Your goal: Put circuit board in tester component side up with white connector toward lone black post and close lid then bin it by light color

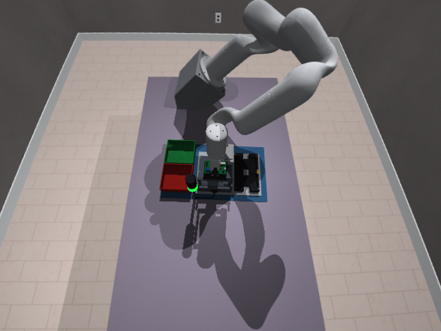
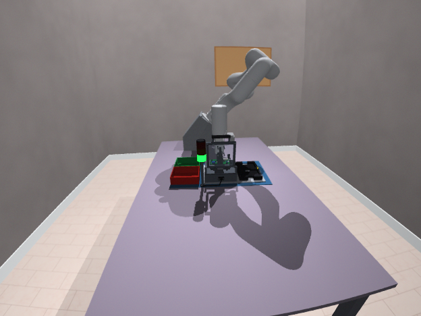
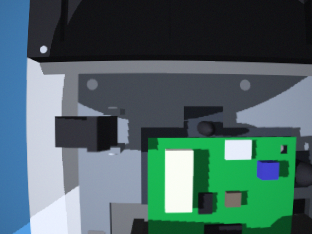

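The circuit board is component side up and looks level, at or just above the bed of the tester. Its long white part is at the left in the wrist view. A hole shows near its upper right corner; whether a pin is inside is unclear. My gripper is shut on the board, its fingers mostly hidden. The lid stands open and upright. The signal light glows green. The lone post is hard to single out.
The green bin and red bin stand left of the tester in the top and exterior views, the green one farther back. The black tray lies on the other side. The light's pole stands by the red bin.
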`<state>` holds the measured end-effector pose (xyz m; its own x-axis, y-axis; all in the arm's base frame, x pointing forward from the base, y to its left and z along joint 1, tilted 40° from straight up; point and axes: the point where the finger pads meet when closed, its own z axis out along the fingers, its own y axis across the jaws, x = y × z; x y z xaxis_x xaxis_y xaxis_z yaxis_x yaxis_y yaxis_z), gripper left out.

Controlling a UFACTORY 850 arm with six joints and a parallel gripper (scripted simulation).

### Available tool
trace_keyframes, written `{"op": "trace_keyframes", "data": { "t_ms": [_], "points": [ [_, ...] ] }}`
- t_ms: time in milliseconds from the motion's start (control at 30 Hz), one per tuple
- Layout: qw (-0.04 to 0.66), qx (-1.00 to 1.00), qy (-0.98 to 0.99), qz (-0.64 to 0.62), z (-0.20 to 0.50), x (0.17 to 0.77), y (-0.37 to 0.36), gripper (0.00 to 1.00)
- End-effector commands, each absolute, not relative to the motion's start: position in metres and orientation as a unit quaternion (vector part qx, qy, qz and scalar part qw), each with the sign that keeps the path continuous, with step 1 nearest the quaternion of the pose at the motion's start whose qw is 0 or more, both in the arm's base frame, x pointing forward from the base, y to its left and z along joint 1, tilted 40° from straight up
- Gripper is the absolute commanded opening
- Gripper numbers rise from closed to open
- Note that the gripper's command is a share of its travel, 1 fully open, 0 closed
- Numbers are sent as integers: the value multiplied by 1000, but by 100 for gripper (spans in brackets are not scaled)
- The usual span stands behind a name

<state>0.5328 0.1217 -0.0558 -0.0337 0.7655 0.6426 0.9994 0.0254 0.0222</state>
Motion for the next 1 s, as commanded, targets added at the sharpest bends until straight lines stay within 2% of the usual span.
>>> {"op": "trace_keyframes", "data": {
  "t_ms": [0,967],
  "points": [
    [237,-653,-675,-247,-55,534,121,79],
    [237,-653,-675,-247,-50,533,117,79]
  ]
}}
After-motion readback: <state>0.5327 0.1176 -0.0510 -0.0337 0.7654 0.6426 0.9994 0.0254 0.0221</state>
